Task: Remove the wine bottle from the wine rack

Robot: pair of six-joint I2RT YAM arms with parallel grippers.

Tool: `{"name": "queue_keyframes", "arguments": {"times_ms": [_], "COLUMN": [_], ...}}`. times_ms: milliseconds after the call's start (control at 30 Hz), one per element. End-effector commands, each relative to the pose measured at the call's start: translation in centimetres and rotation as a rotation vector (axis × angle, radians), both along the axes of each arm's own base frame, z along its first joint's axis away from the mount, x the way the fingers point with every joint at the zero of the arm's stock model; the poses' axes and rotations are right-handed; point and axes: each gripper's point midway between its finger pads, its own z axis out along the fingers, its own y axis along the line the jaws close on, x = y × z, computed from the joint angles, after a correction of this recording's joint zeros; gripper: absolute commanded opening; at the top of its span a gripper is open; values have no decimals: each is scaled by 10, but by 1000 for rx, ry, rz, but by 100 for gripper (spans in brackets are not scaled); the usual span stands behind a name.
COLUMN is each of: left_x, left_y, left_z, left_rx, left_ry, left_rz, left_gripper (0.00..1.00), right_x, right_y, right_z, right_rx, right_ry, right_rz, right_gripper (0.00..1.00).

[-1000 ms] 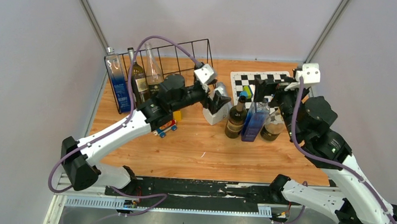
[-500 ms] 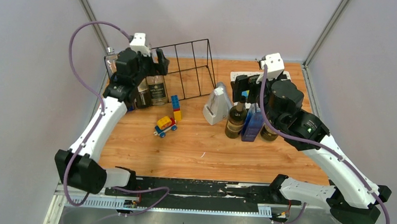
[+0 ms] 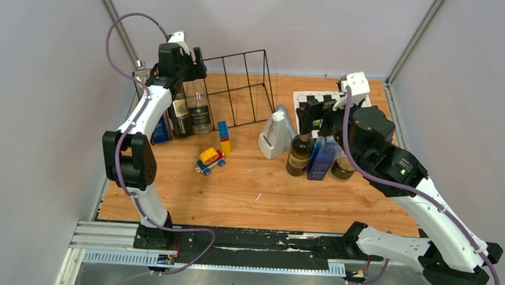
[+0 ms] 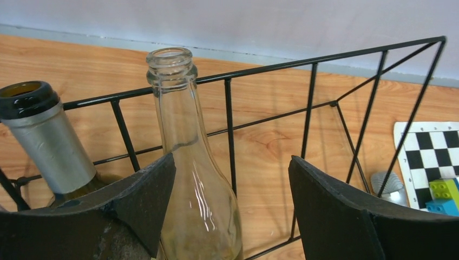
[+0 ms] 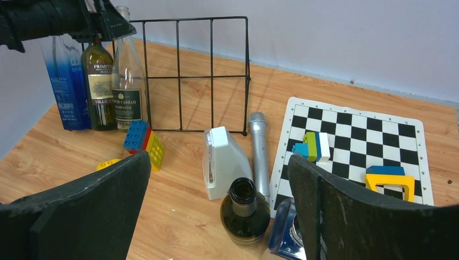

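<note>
Found clear, long-necked wine bottle [image 4: 184,135] with dark label upright in black wire wine rack [image 5: 211,77], upper left; left gripper [image 4: 231,168] splayed about its neck, right gripper [image 5: 219,160] likewise released

This one's a robotics lab test cell: plain pale walls [image 3: 42,110], aluminium frame posts [image 3: 118,24] in the corners, and a wooden desk [image 3: 255,180] with a black mounting rail [image 3: 253,239] along its near edge. The props look staged, with toy blocks [image 3: 223,136], a chessboard mat [image 5: 357,141], a microphone [image 5: 260,151] and assorted bottles [image 3: 298,153].
</note>
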Motion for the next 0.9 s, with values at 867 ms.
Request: {"name": "queue_keyframes", "arguments": {"times_ms": [867], "left_x": [54], "left_y": [28], "left_z": [-32], "left_rx": [76], "left_ry": [47], "left_rz": [30], "left_gripper": [66], "right_x": [-18], "right_y": [-9], "right_z": [1], "right_rx": [63], "right_ry": [19], "right_rz": [17], "right_gripper": [99]}}
